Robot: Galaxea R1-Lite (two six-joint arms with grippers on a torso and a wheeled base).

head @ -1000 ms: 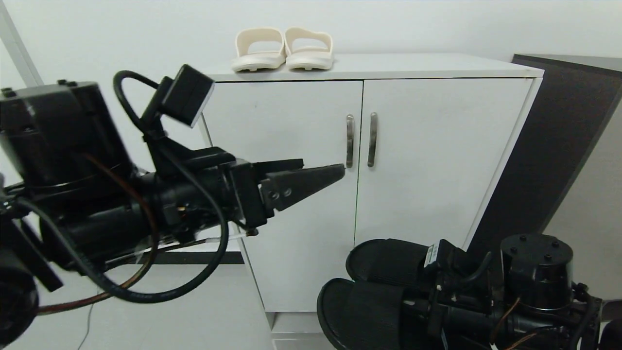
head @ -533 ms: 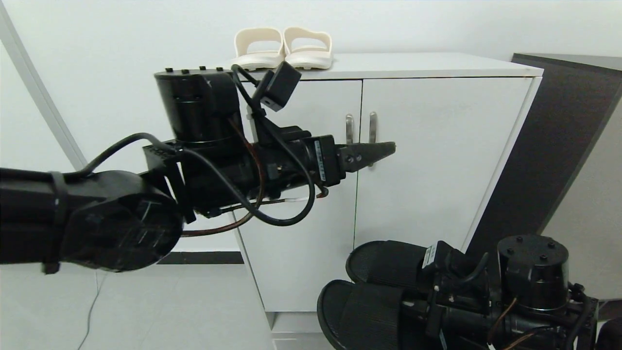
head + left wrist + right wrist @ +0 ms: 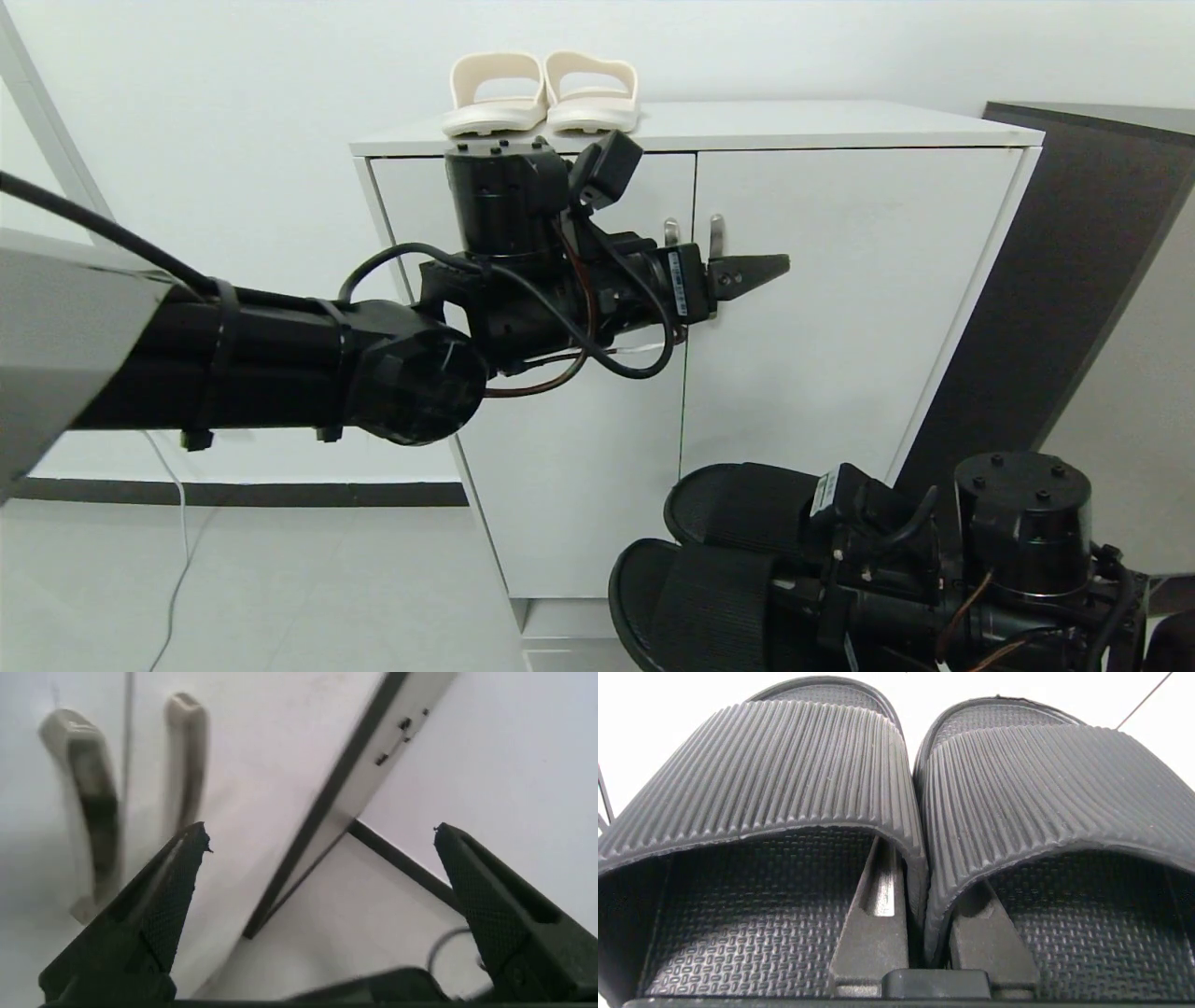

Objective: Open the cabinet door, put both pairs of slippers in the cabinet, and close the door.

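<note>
L arm (image 3: 280, 359) fwd, L fingers (image 3: 140, 924) apart; R fingers (image 3: 878, 915) clamped.

cabinet (image 3: 840, 308) plain white w/ silvery handles (image 3: 716, 233); cream slippers (image 3: 541, 93) unpatterned. The black slippers (image 3: 813, 775): straps ribbed in fine parallel lines, footbeds stamped w/ small diamond tread. L gripper (image 3: 775, 268) matte blk, finger pads (image 3: 149, 933) fine knurled texture; wall (image 3: 233, 93) white w/ dark skirting strip (image 3: 280, 493), side panel (image 3: 1074, 280) charcoal.

Head view before cabinet (image 3: 840, 327); left wrist close by its handles (image 3: 187, 765).
</note>
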